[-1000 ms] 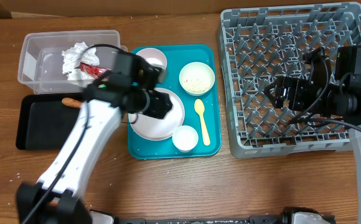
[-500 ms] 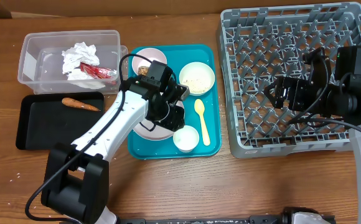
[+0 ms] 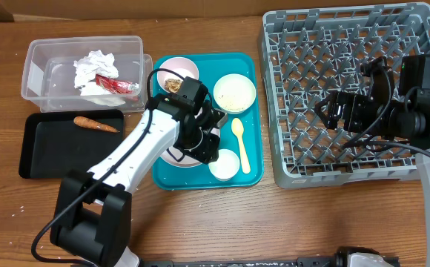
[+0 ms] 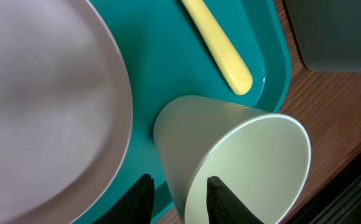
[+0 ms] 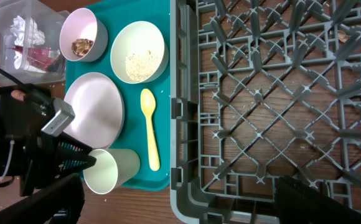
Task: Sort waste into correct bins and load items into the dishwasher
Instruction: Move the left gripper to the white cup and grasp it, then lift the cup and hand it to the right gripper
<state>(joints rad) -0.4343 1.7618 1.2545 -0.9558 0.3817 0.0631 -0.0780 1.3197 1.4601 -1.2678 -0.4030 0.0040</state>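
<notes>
My left gripper (image 3: 213,153) is above the teal tray (image 3: 252,176), still closing on the rim of the small white cup (image 3: 223,165); in the left wrist view one finger (image 4: 221,202) is inside the cup (image 4: 230,155) and the other outside its wall. The pale plate (image 3: 172,154) lies just left of it, partly under the arm. A yellow spoon (image 3: 239,143) lies to the right. One bowl (image 3: 234,93) holds rice, another (image 3: 176,74) a brown lump. My right gripper (image 3: 335,111) hangs open over the grey rack (image 3: 348,44), with nothing between its fingers.
A clear tub (image 3: 44,59) at the back left holds white napkins (image 3: 93,70) and a red wrapper (image 3: 118,85). In front of it a black tray (image 3: 52,152) holds the carrot (image 3: 95,124). Bare wooden table runs along the front edge.
My left arm has swung right from over the plate to the cup, and its jaws have narrowed around the cup's wall. The right arm has not moved.
</notes>
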